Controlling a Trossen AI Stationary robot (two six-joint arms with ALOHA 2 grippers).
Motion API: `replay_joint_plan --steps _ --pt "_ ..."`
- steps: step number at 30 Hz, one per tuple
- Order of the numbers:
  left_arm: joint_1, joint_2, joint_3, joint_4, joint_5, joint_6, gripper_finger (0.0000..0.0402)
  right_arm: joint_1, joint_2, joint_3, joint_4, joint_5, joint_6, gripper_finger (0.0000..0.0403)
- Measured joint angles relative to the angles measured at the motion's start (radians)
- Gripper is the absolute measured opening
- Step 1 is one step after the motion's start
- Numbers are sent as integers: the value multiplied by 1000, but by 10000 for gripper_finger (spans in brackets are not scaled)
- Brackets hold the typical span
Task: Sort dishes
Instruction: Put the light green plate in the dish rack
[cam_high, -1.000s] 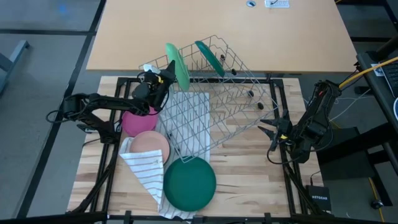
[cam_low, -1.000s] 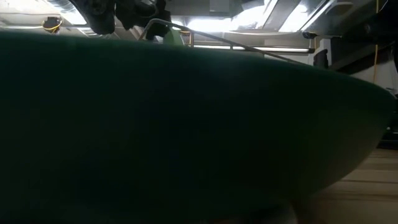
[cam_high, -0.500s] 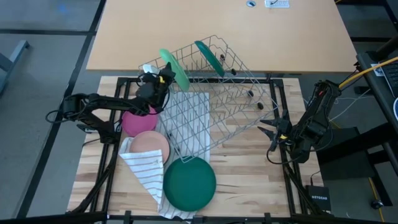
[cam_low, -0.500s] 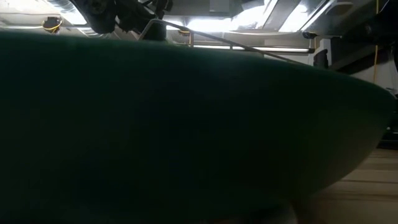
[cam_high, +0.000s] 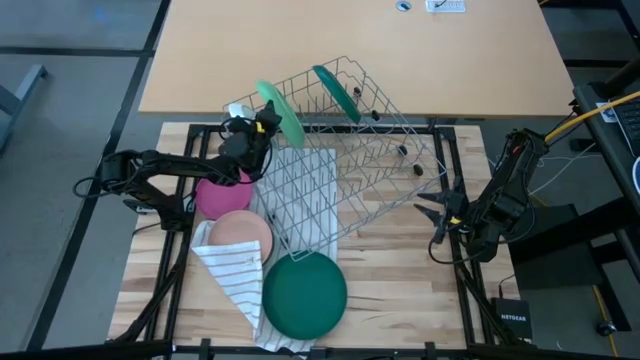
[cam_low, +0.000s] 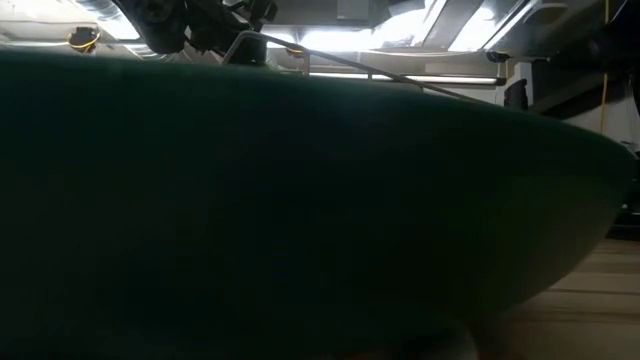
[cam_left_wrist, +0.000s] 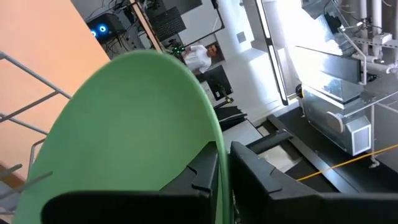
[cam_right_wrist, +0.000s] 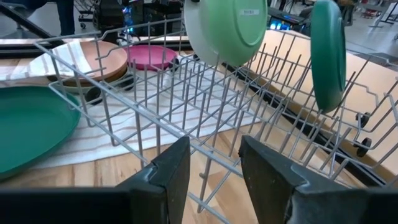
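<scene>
Wooden counter (cam_high: 400, 290), wire rack (cam_high: 345, 150) tipped at its far edge; left tool (cam_high: 262, 128) pinches the light green plate (cam_high: 279, 112) by its rim: light, stiff, slippery. Right tool (cam_high: 432, 212) spread, idle

The left tool (cam_left_wrist: 222, 163) pinches the light green plate's (cam_left_wrist: 124, 130) rim.

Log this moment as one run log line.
left gripper: jaws on light green plate at rack | right gripper: open, waiting beside rack
</scene>
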Motion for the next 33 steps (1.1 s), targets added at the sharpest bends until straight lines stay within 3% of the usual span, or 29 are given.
replay_joint_plan --steps 14,33 --pt "18 0 -2 10 -1 23 89 0 0 0 6 -25 2 145" --pt "102 0 -1 19 14 -15 114 0 0 0 8 -33 4 145"
